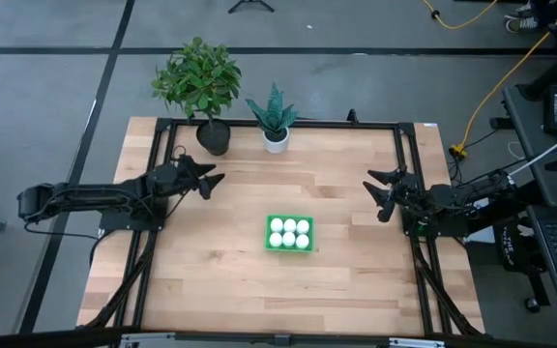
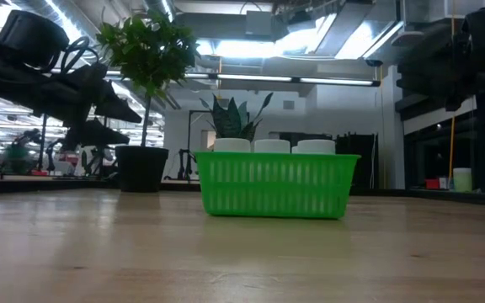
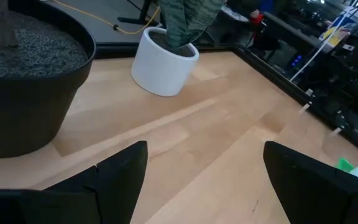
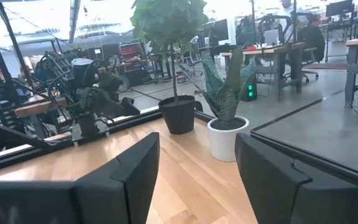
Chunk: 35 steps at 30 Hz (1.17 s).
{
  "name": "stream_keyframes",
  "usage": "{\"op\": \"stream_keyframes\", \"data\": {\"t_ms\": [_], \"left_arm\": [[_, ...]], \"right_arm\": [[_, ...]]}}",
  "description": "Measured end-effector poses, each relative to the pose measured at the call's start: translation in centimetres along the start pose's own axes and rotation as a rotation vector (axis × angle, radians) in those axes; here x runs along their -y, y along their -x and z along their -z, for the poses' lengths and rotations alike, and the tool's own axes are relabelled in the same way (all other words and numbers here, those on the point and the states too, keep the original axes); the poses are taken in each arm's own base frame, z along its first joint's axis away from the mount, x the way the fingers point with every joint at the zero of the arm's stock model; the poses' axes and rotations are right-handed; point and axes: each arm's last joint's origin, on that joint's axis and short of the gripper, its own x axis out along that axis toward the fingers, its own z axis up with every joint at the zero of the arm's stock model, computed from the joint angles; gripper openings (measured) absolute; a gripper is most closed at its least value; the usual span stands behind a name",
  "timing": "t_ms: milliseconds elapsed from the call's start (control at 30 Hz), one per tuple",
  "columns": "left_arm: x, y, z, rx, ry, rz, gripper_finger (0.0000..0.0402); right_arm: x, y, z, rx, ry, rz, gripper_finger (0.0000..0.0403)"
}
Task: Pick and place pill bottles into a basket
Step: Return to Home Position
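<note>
The bright green basket (image 1: 289, 234) sits on the wooden table near its middle and holds six white pill bottles (image 1: 289, 232) in two rows; in the low view (image 2: 274, 183) their caps (image 2: 272, 146) stand above the rim. My left gripper (image 1: 211, 177) is open and empty at the table's left side, above the wood. My right gripper (image 1: 373, 193) is open and empty at the right side. A green corner of the basket (image 3: 345, 165) shows in the left wrist view.
A black pot with a leafy plant (image 1: 213, 136) and a white pot with a spiky plant (image 1: 276, 139) stand at the table's far edge. A black frame (image 1: 400, 145) runs round the table. Bare wood lies all around the basket.
</note>
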Motion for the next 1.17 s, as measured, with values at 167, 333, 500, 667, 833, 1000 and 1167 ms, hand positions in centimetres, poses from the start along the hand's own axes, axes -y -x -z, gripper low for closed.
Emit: {"op": "stream_keyframes", "data": {"t_ms": [167, 333, 500, 667, 833, 1000, 1167], "left_arm": [[0.0, 0.0, 0.0, -0.001, 0.0, 0.001, 0.0313], [0.3, 0.7, -0.2, 0.015, -0.004, 0.05, 0.0313], [0.4, 2.2, -1.1, 0.108, 0.017, 0.127, 0.0313], [0.7, 3.7, -2.3, 0.254, 0.06, 0.22, 0.0313], [1.1, 4.3, -3.2, 0.356, 0.088, 0.279, 0.0313], [1.1, 4.3, -3.2, 0.354, 0.087, 0.282, 0.0313], [0.9, 4.2, -3.0, 0.341, 0.083, 0.252, 0.0313]], "right_arm": [[0.0, 0.0, 0.0, 0.0, -0.002, 0.0, 0.0212], [0.0, 0.0, 0.0, 0.0, -0.003, 0.0, 0.0212], [0.0, 0.0, 0.0, 0.0, -0.003, 0.0, 0.0212], [0.0, 0.0, 0.0, 0.002, -0.004, 0.0, 0.0212], [0.0, 0.0, 0.0, 0.001, -0.003, 0.003, 0.0212], [0.4, -0.3, 0.1, -0.004, 0.016, 0.05, 0.0212], [1.2, -0.6, 0.2, -0.008, 0.041, 0.139, 0.0212]]}}
